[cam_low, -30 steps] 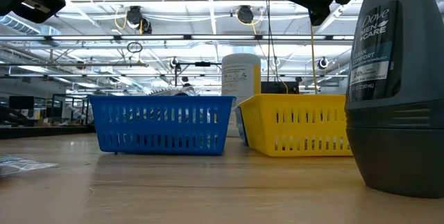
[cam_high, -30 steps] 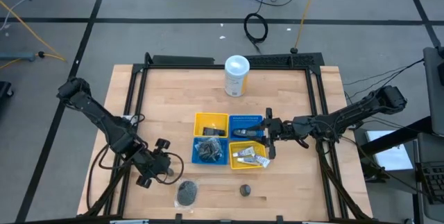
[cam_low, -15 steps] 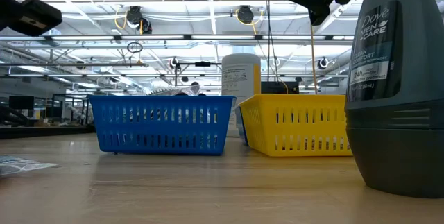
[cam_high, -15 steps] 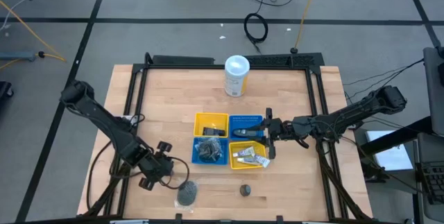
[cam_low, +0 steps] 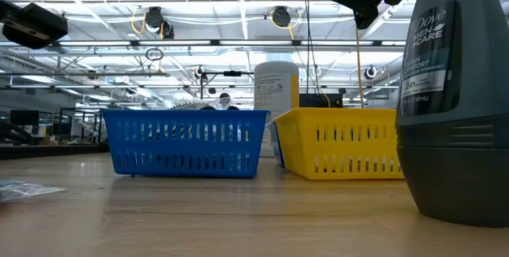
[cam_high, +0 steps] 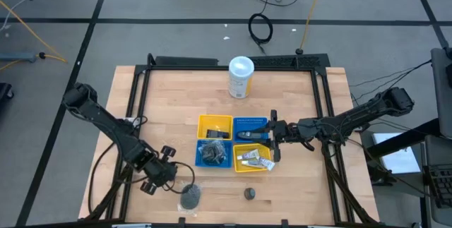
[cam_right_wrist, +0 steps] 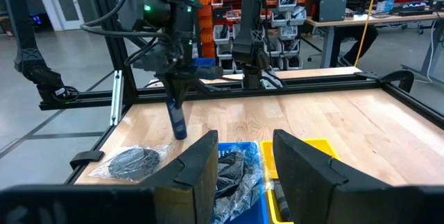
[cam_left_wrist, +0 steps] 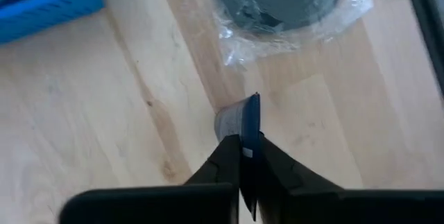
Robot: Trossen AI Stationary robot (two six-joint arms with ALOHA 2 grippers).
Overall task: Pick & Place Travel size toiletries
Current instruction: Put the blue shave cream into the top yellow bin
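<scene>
My left gripper [cam_left_wrist: 244, 144] is at the table's near left, shut on a small tube [cam_right_wrist: 177, 120] with a blue end. It shows in the high view [cam_high: 171, 173] just left of a dark grey mesh puff [cam_high: 189, 196] in clear wrap, which lies flat on the table. My right gripper [cam_right_wrist: 243, 161] stands open and level over the right side of the trays [cam_high: 272, 140], touching nothing. A yellow tray [cam_high: 254, 159] holds white tubes, and a blue tray [cam_high: 212, 154] holds another dark puff. My left gripper pinches the tube's thin blue end [cam_left_wrist: 252, 116] between its two shut fingers. The fingers come steeply from above. The tube hangs below them [cam_right_wrist: 178, 128], nearly upright. Whether its lower end touches the table, I cannot tell.
A tall white canister [cam_high: 241, 77] stands at the far middle. A dark grey deodorant stick [cam_low: 453, 106] stands near the front edge [cam_high: 248, 193]. Two more trays, yellow [cam_high: 214, 125] and blue [cam_high: 251, 124], sit behind the filled ones. Bare wood lies left of the trays.
My left gripper has sunk a little and drifted toward the mesh puff at the near edge. The right arm has kept still.
</scene>
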